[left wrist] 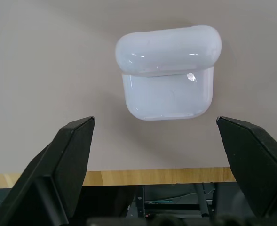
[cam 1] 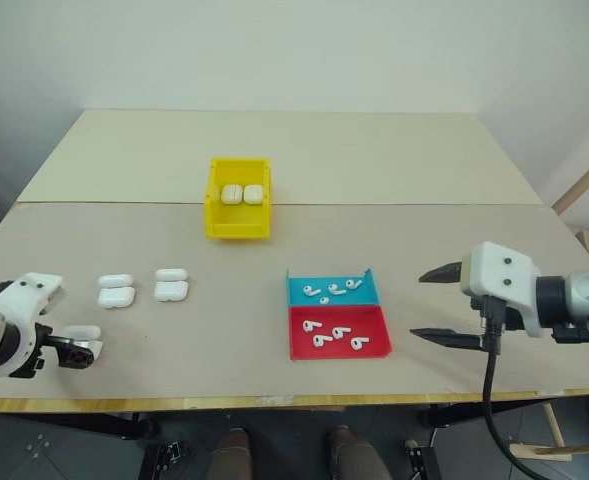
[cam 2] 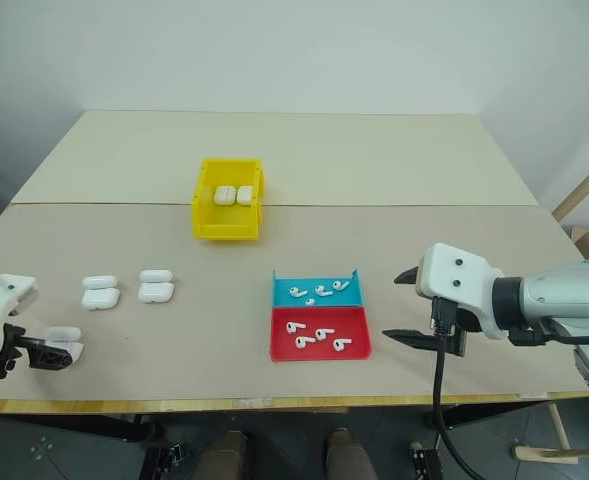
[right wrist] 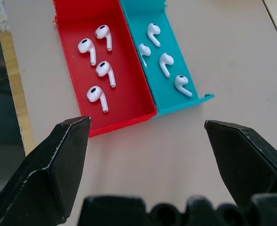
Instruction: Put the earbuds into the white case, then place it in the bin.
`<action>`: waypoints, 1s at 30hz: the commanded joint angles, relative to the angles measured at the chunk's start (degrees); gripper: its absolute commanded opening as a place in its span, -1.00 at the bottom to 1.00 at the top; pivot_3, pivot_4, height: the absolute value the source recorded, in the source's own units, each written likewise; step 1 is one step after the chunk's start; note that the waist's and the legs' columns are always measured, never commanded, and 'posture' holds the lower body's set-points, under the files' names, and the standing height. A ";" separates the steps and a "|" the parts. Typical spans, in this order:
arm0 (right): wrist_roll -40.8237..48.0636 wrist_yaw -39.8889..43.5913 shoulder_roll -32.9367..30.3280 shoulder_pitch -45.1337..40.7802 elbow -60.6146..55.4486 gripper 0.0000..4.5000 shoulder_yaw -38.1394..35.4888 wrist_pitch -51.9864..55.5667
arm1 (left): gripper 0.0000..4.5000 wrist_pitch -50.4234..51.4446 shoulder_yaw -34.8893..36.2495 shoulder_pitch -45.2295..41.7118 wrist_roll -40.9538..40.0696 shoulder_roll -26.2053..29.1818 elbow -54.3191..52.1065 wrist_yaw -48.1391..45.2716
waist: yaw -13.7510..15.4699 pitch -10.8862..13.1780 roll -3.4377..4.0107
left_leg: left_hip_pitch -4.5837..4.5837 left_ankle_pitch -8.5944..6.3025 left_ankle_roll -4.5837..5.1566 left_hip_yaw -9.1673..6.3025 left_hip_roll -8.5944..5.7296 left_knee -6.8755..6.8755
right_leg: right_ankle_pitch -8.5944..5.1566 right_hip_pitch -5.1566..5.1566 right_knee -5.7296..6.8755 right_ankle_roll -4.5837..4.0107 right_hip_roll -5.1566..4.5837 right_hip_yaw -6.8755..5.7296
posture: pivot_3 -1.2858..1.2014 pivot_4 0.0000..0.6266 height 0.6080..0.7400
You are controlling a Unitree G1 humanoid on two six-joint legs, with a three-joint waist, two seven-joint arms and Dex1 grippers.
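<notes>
The left gripper (left wrist: 154, 150) hangs wide open and empty over a case (left wrist: 168, 73) near the table edge, lid seemingly ajar. It should straddle the body squarely before closing. The right gripper (cam 1: 436, 305), equally open and empty, waits beside the earbuds (right wrist: 99, 66).

You've got eight earbuds (right wrist: 100, 68) loose in the tray | white case (left wrist: 168, 73) lid open, near table's front-left edge | yellow bin (cam 1: 238, 199) holds seemingly two cases

yellow bin (cam 1: 238, 222), glossy white cases (cam 1: 116, 291), white earbuds (right wrist: 100, 68), blue-and-red tray (cam 1: 338, 317)
</notes>
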 commanded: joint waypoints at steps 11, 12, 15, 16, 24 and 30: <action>1.99 -0.73 -2.13 -0.58 -2.12 0.99 -3.01 1.16 | 1.00 0.18 -2.82 -3.26 6.31 -3.12 0.91 -3.40 | 0.03 -0.01 -0.01 | 0.00 0.00 0.00 -0.01 -0.01 0.00 | 0.02 0.02 0.00 0.03 -0.01 0.00 | 0.03 -0.52 1.00; 1.96 -0.73 -2.19 -0.51 -2.13 0.99 -3.04 1.20 | 1.00 0.18 -2.95 -3.57 6.44 -3.32 1.00 -3.71 | 0.03 -0.01 -0.01 | 0.00 0.00 0.00 -0.01 -0.01 0.00 | 0.02 0.02 0.00 0.03 -0.01 0.00 | 0.03 -0.52 1.00; 1.77 -0.85 -2.37 -0.20 -2.12 0.99 -3.11 1.18 | 1.00 0.18 -3.56 -4.22 8.11 -4.19 0.68 -3.25 | 0.05 -0.01 -0.02 | 0.00 0.00 0.00 -0.02 -0.01 0.00 | 0.02 0.02 0.00 0.04 -0.01 0.00 | 0.03 -0.52 1.00; 1.75 -0.86 -2.42 -0.11 -2.13 0.99 -3.14 1.23 | 1.00 0.18 -3.73 -4.49 8.43 -4.41 0.83 -3.39 | 0.05 -0.01 -0.02 | 0.00 0.00 0.00 -0.02 -0.02 0.01 | 0.02 0.03 0.00 0.04 -0.02 0.01 | 0.03 -0.52 1.00; 1.86 -1.09 -3.07 0.44 -2.36 0.99 -3.47 1.93 | 1.00 0.18 -6.22 -7.71 11.89 -5.83 0.99 -5.47 | 0.09 -0.02 -0.03 | 0.00 0.01 0.00 -0.04 -0.04 0.01 | 0.03 0.05 0.00 0.06 -0.02 0.00 | 0.03 -0.52 1.00; 1.68 -1.65 -3.27 0.98 -2.85 0.99 -3.73 2.67 | 1.00 0.18 -8.04 -8.89 12.26 -6.86 1.43 -6.25 | 0.31 -0.02 -0.03 | 0.01 0.01 0.00 -0.05 -0.06 0.02 | 0.04 0.07 0.02 0.08 -0.02 0.01 | 0.03 -0.52 1.00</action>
